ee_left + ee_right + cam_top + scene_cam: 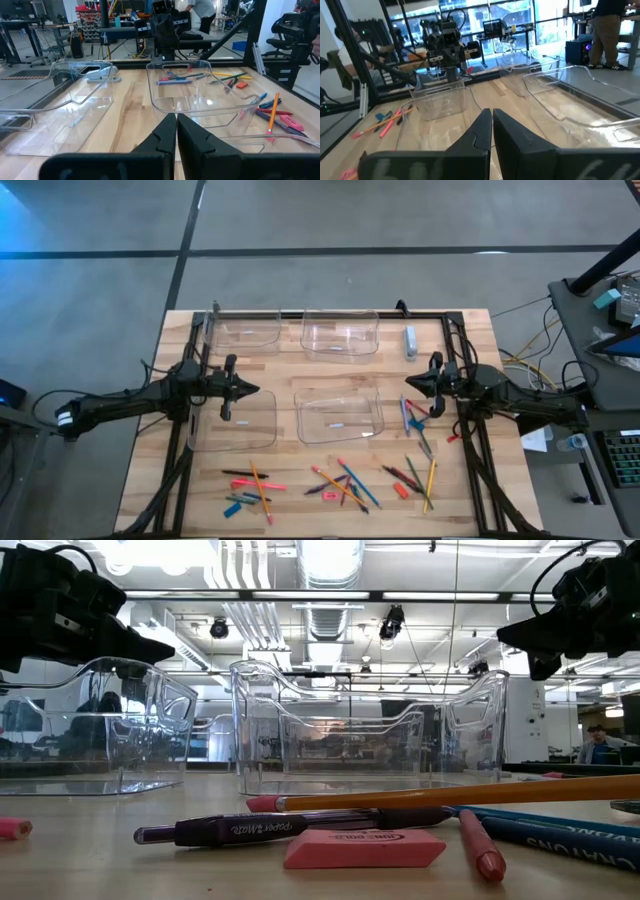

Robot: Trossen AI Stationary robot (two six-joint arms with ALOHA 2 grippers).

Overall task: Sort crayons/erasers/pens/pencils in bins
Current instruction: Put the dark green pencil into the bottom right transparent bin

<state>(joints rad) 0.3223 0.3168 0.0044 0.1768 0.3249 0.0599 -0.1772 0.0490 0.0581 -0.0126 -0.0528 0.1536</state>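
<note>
— Four clear bins (338, 416) mid-table, empty but for small scraps; left gripper (238, 389) and right gripper (411, 384) hovering either side, fingers pressed together, holding nothing.

— Pencils (260, 488), pens (410, 478), crayons (238, 507), erasers (400, 490) scattered along the near edge. Closest: the cluster beside the right gripper, lying mostly lengthwise toward that edge.

I have both arms reaching in from opposite sides of the table, facing each other at about mid-depth and raised above the surface. My left gripper (252, 391) has its fingers (167, 131) pressed together with nothing between them. My right gripper (406, 383) is the same, fingers (484, 125) closed and empty.
</note>
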